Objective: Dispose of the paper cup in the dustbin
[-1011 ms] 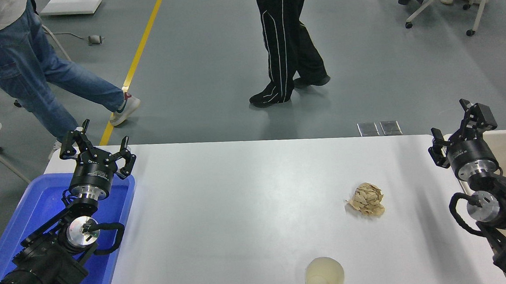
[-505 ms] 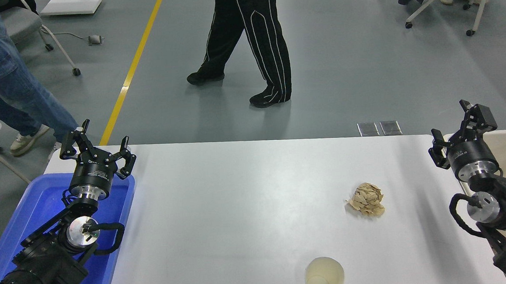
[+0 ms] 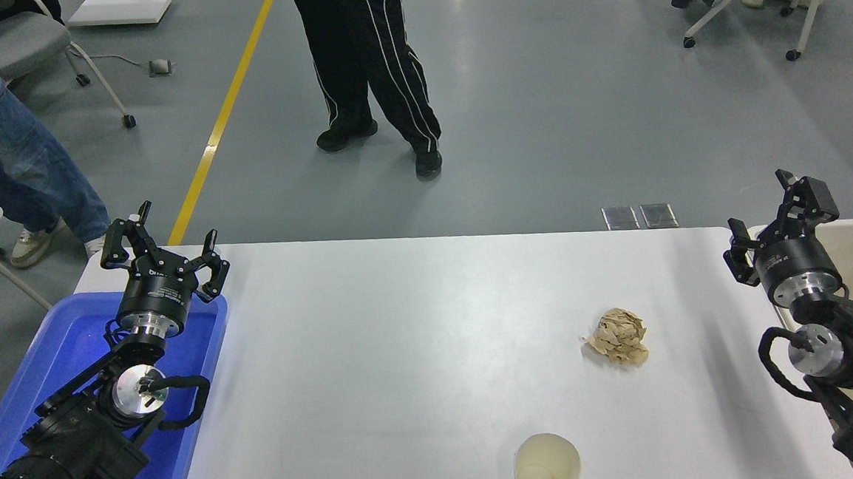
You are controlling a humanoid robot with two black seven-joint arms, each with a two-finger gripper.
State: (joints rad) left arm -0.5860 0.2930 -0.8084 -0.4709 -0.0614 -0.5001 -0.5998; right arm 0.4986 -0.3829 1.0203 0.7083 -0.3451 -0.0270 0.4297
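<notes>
While upright, paper cup point(image 3: 547, 467) sits well apart from right claw point(image 3: 779, 218).

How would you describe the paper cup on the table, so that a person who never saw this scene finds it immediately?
Start at the white table and go to its near edge, right of the middle. There stands the small off-white paper cup, upright and open, empty. Its only neighbour, the crumpled brown paper ball, lies farther back and is shapeless, not smooth and round-rimmed.
</notes>
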